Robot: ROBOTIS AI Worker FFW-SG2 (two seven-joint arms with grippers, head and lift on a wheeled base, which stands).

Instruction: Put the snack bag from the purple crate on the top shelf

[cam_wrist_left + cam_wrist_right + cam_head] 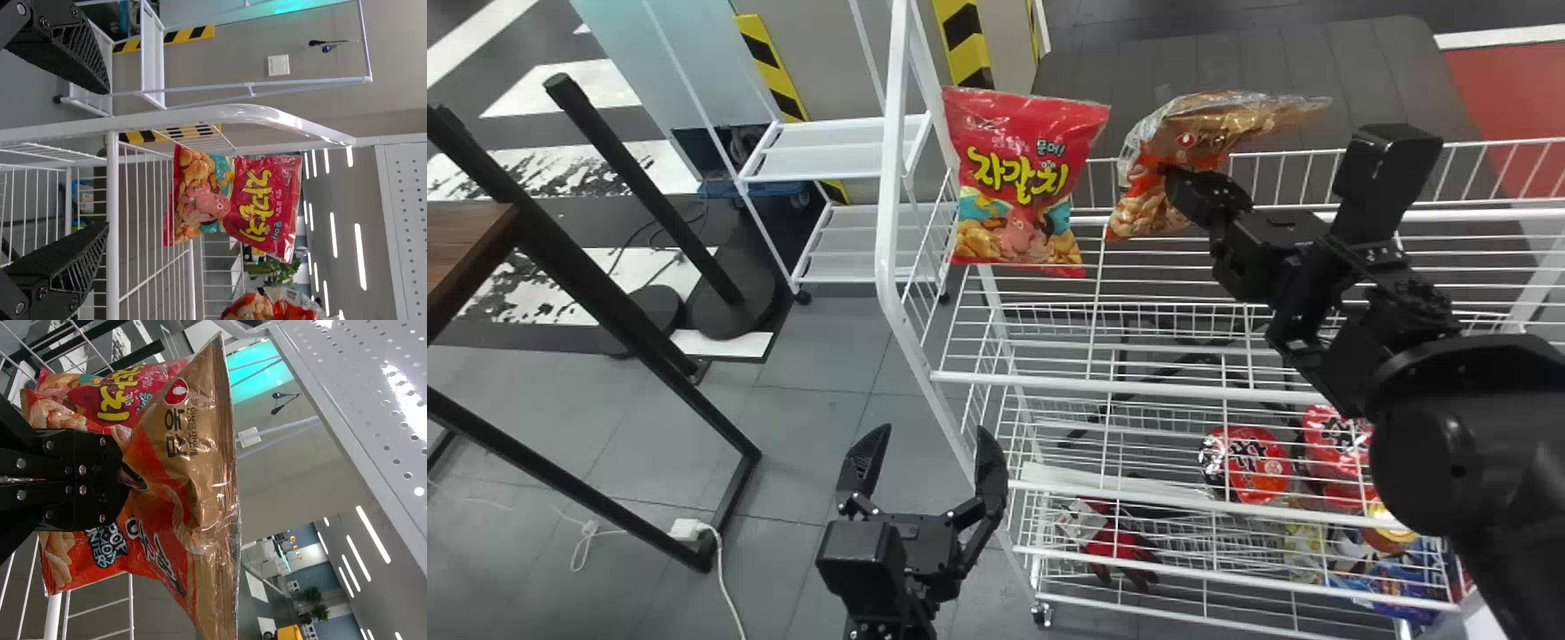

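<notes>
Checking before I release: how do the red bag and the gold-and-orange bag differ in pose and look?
The red bag stands on the wire rack, unheld; the gold-and-orange bag is clamped in the right gripper. The red bag's front looks fairly smooth; the gold-and-orange bag's is creased. Both are shiny packets picturing snacks.

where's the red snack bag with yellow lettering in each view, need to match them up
head view: red bag upright, upper middle, at the rack's left end
left wrist view: red bag mid-picture, past the left gripper
right wrist view: partly hidden behind the brown-and-orange bag in the right gripper
shared landmark: white wire rack
</notes>
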